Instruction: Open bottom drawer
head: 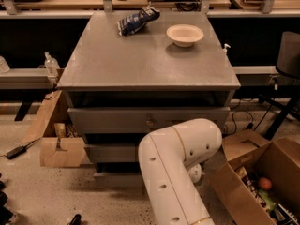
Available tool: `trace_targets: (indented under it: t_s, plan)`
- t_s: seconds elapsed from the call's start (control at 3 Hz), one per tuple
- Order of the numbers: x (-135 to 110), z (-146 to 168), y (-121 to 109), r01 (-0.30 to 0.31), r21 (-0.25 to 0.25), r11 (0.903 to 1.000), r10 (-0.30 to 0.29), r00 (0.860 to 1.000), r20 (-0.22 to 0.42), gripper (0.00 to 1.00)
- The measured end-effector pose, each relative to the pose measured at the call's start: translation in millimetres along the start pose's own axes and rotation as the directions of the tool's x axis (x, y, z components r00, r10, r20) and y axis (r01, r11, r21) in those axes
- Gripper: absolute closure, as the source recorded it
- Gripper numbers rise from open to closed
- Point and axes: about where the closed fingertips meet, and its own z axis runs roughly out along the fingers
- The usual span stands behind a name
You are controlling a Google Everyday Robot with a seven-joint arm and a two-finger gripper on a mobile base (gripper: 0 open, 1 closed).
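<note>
The grey cabinet (pixel 150 64) faces me with three drawer fronts stepped one under another. Only the left part of the bottom drawer (pixel 117 178) shows, a flat grey strip near the floor; its knob is hidden. My white arm (pixel 176 168) bends in front of the cabinet's lower right and covers much of the middle drawer (pixel 110 153) and the bottom drawer. The gripper is hidden behind the arm's elbow, down by the lower drawers. The top drawer (pixel 140 120) shows a small knob (pixel 150 122) at its centre.
A blue snack bag (pixel 137 20) and a white bowl (pixel 185 34) lie on the cabinet top. A cardboard box (pixel 58 149) stands at the lower left, an open one (pixel 262 182) with items at the right. A black cable (pixel 16 150) lies on the floor at left.
</note>
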Motion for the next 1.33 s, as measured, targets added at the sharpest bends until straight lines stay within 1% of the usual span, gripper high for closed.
trace_targets:
  t_s: [0.33,0.67,1.0,1.33]
  plan:
    - [0.0,0.0,0.1,0.0,0.0,1.0,0.0,1.0,0.0,0.0]
    - [0.0,0.0,0.1,0.0,0.0,1.0,0.0,1.0,0.0,0.0]
    - [-0.3,1.0,1.5,0.0,-0.002,1.0,0.0,1.0,0.0,0.17]
    - [-0.5,1.8,3.8,-0.002,-0.007,1.0,0.002,1.0,-0.003,0.48]
